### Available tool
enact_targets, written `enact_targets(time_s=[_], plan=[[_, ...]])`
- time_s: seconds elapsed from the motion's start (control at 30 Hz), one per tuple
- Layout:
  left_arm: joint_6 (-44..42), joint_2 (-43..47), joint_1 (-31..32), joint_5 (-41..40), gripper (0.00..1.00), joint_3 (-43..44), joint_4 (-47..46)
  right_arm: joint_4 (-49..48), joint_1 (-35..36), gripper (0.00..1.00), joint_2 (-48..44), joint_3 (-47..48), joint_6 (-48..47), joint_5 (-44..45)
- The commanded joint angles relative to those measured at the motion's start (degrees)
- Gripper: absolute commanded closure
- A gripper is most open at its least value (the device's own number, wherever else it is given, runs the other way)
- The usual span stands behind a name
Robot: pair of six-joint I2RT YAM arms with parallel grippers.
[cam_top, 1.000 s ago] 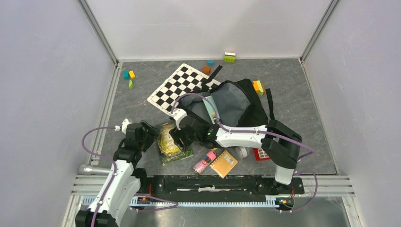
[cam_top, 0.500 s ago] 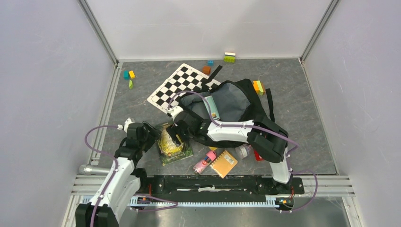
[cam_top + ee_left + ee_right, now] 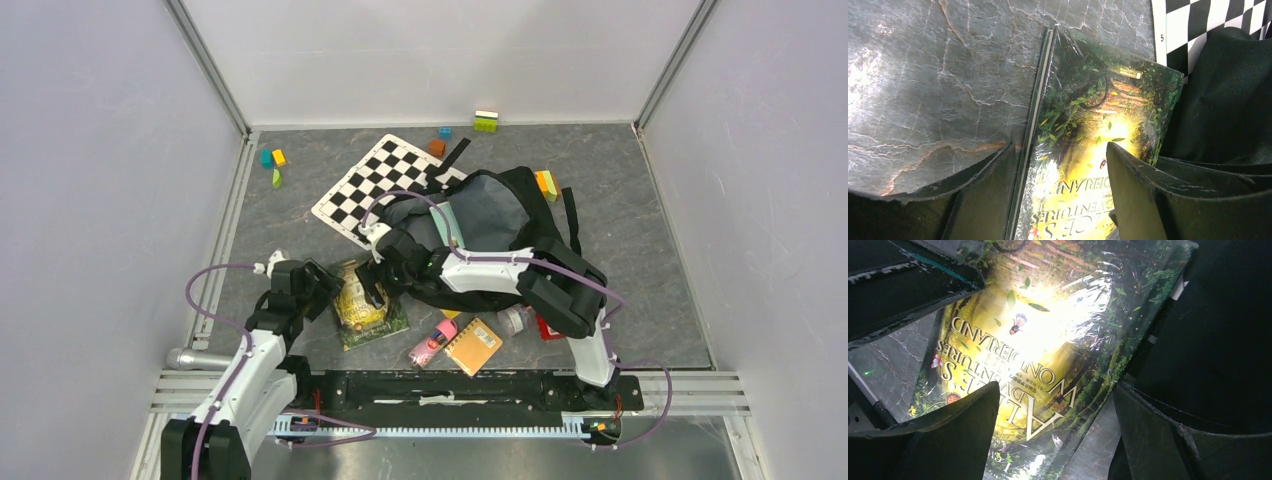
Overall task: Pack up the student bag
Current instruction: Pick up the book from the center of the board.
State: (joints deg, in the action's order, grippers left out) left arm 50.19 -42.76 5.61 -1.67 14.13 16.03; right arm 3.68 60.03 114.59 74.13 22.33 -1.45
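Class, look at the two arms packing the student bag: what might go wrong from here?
1. The left fingers and right fingers both stand open over the same glossy book, close together; they might collide.
2. The book lies cover-up beside the student bag, so a grip on its thin edge may slip.

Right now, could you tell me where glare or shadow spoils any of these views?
Right wrist: strong white glare washes out the middle of the book cover, though the title still reads. Left wrist: a milder sheen on the book, a bright patch on the table, and the bag is near-black with little detail. Top external: even light, sharp.
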Motion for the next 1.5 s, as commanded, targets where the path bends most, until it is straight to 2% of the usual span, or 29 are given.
enact_targets(time_s=[0.0, 0.1, 0.3, 0.73, 0.87, 1.0, 1.2, 1.43, 1.47], plan=[[-2.0, -0.4, 0.0, 1.4, 0.28, -1.2, -2.0, 1.6, -0.7, 0.10, 3.6, 0.9, 1.7, -4.6], [-1.7, -0.3, -0.1, 2.8, 0.30, -1.9, -2.2, 1.4, -0.6, 0.09, 4.1, 1.5, 1.9, -5.0], [-1.1, 0.4, -0.1, 5.5, 0.38, -3.3, -3.2, -7.0, -0.5, 0.08, 5.3, 0.7, 3.2, -14.4], [0.4, 11.0, -0.1, 7.8, 0.40, -2.8, 2.0, -30.4, -0.5, 0.31, -4.4, -7.9, 12.9, -22.4], [1.6, 14.7, 0.0, 9.4, 0.41, -2.2, 3.1, -33.2, -0.5, 0.39, -6.0, -9.1, 14.2, -22.8], [2.1, 18.2, 0.0, 9.6, 0.41, -1.0, 4.6, -31.4, -0.5, 0.51, -5.3, -8.6, 14.0, -22.2], [1.7, 21.5, 0.0, 9.1, 0.41, 0.5, 7.9, -33.7, -0.5, 0.70, -5.2, -10.0, 17.1, -22.8], [1.2, 25.1, 0.0, 8.3, 0.41, 1.1, 9.8, -32.6, -0.5, 0.99, -5.8, -9.9, 17.2, -23.7], [1.1, 25.6, 0.0, 8.2, 0.41, 1.1, 10.0, -32.7, -0.5, 1.00, -6.2, -10.2, 17.3, -23.7]])
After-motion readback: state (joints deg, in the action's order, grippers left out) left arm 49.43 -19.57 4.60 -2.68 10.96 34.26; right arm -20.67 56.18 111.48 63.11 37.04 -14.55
